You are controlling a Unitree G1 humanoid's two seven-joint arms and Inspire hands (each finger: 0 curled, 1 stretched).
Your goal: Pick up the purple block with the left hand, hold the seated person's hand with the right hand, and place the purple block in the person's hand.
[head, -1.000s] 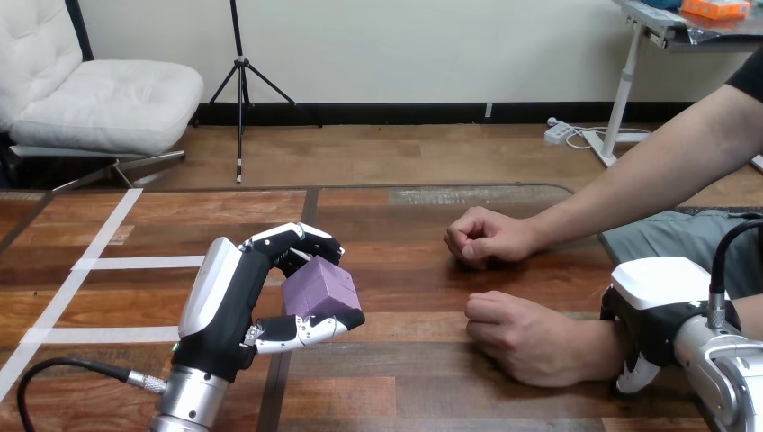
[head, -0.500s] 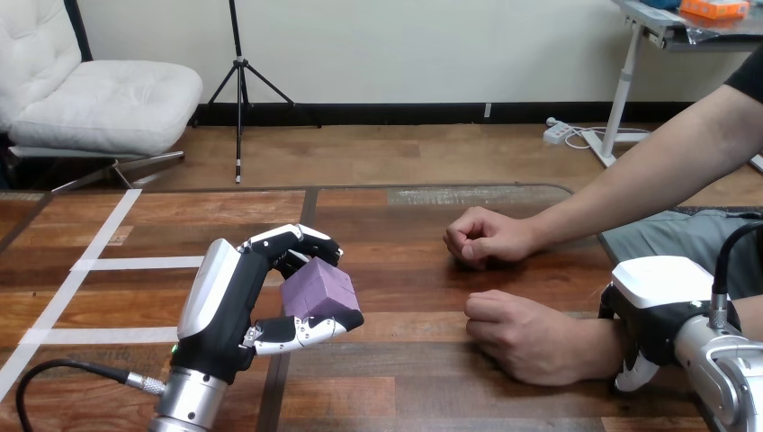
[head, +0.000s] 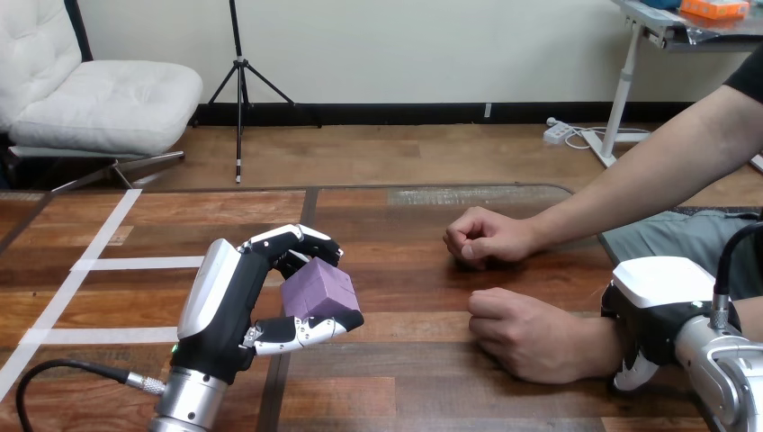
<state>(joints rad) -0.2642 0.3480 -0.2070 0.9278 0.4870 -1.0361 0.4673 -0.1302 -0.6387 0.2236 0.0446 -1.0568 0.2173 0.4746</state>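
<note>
**Item 1: purple block**. Clasped in the left hand, with the fingers curled over its top and the thumb under its lower edge. It sits clear of the table, left of centre. The pick-up is judged done.

**Item 2: right hand**. At the lower right, set against the wrist of the person's nearer hand. Whether it actually grips that wrist cannot be told, so the holding step is at best begun and is not confirmed.

**Item 3: person's nearer hand.** Resting on the table, knuckles up and curled into a loose fist, so no open palm is offered. It is well apart from the block.

**Item 4: person's farther hand**. Also a fist, lying on the table beyond the nearer one.

**Outstanding.** The block has yet to be carried rightward to the nearer hand. That hand would likely need to turn up and open first. Then comes the release into the palm — the last step, not yet started.
</note>
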